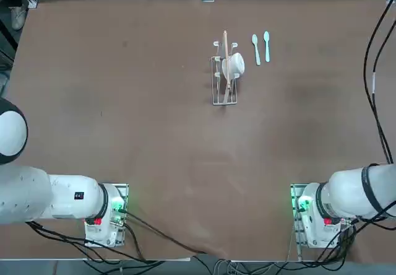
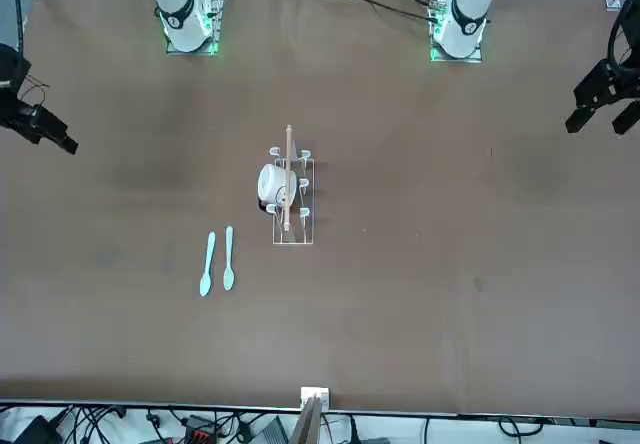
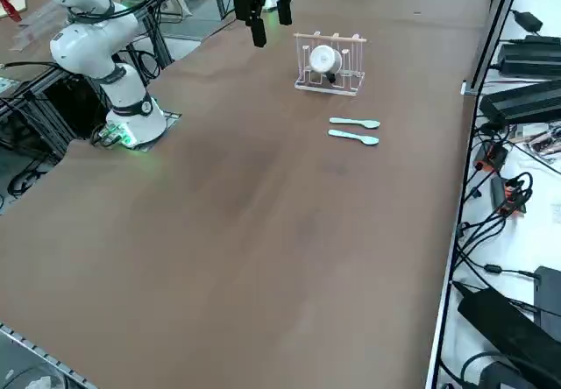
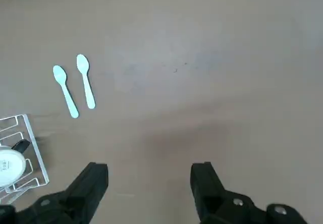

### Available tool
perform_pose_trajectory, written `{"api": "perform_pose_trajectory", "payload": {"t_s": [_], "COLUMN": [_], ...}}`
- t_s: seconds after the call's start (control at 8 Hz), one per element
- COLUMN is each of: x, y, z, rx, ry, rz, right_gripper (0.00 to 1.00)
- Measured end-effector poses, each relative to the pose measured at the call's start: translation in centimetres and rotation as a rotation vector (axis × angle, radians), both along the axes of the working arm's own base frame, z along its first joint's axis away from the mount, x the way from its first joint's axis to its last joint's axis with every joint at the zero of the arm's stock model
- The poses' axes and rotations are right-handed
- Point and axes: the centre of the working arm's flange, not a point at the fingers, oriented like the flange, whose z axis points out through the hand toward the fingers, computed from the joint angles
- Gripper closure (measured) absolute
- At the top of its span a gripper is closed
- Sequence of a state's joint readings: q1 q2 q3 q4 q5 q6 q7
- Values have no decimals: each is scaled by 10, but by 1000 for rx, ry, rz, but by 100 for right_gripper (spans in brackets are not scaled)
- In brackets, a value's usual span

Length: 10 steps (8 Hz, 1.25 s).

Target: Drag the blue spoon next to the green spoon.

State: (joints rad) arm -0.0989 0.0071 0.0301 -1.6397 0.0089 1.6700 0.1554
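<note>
The blue spoon (image 4: 65,90) and the green spoon (image 4: 86,80) lie side by side on the brown table, roughly parallel, bowls the same way and a small gap between them. In the top view the blue spoon (image 1: 255,49) is the one nearer the wire rack and the green spoon (image 1: 266,46) is just to its right. They also show in the front view, blue spoon (image 2: 228,259) and green spoon (image 2: 206,264). My right gripper (image 4: 149,183) hangs high over bare table, well away from both spoons, open and holding nothing. It also shows at the front view's left edge (image 2: 60,142).
A small wire rack (image 1: 224,77) holding a white cup (image 1: 234,64) and a wooden stick stands just left of the spoons. Cables and boxes lie beyond the table's far and right edges. The right arm's base (image 1: 315,210) sits at the near edge.
</note>
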Motion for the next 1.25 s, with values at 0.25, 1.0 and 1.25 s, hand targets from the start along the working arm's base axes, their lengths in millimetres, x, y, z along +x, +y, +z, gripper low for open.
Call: {"api": "perform_pose_trajectory", "payload": {"t_s": [0.25, 1.0, 1.25], "x": [0, 0, 0], "y": [0, 3, 2], "z": [-1, -1, 1], "rx": [0, 0, -13], "ry": [5, 7, 3], "rz": [-1, 4, 5], "right_gripper": [0, 0, 0]}}
